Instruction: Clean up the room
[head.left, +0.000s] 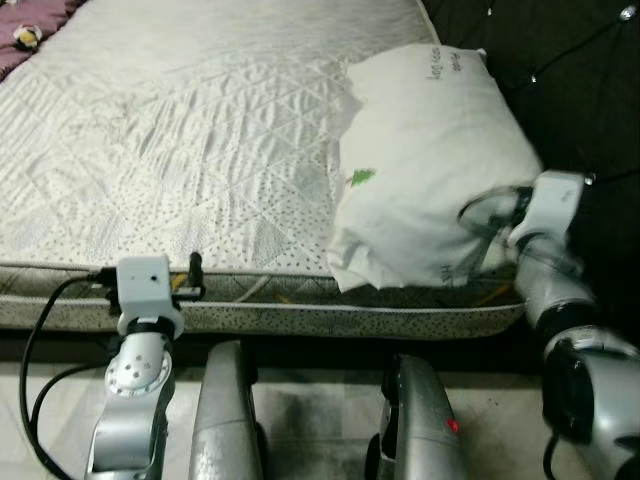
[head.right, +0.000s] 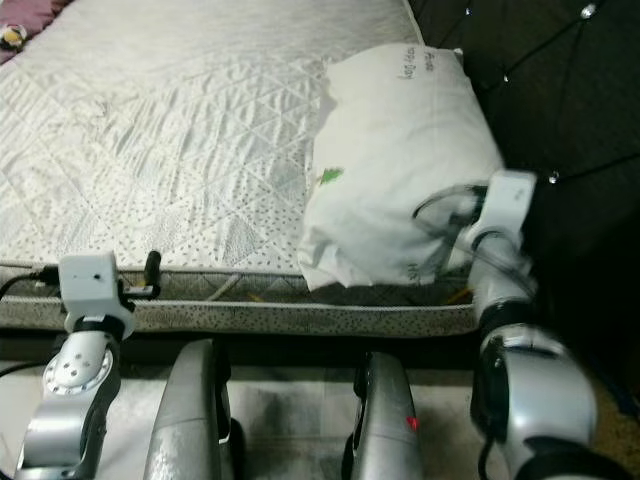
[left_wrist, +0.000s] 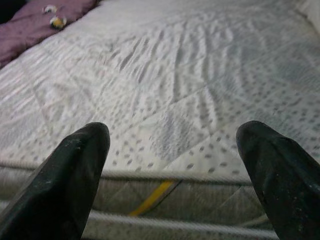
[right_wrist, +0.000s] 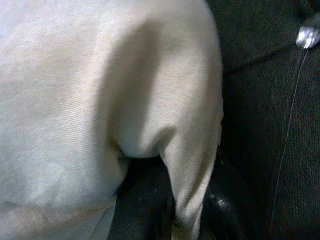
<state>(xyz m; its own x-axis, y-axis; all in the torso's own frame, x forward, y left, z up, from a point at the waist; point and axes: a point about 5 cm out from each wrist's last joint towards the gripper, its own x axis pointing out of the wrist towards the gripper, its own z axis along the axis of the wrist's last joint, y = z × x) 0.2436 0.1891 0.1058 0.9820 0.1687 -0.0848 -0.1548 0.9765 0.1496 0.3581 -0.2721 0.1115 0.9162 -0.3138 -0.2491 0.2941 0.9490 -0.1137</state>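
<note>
The pillow (head.left: 430, 160) lies lengthwise along the bed's (head.left: 180, 150) right edge — the right gripper (right_wrist: 175, 200) pinches its near corner, while the left gripper (left_wrist: 175, 165) hangs open off the near edge.

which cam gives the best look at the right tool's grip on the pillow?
Right wrist view: a fold of the pillow sits pinched between the right tool's black fingers, close up. The eye views show the whole pillow at the head of the mattress, with the wrist blurred against its near edge.
</note>
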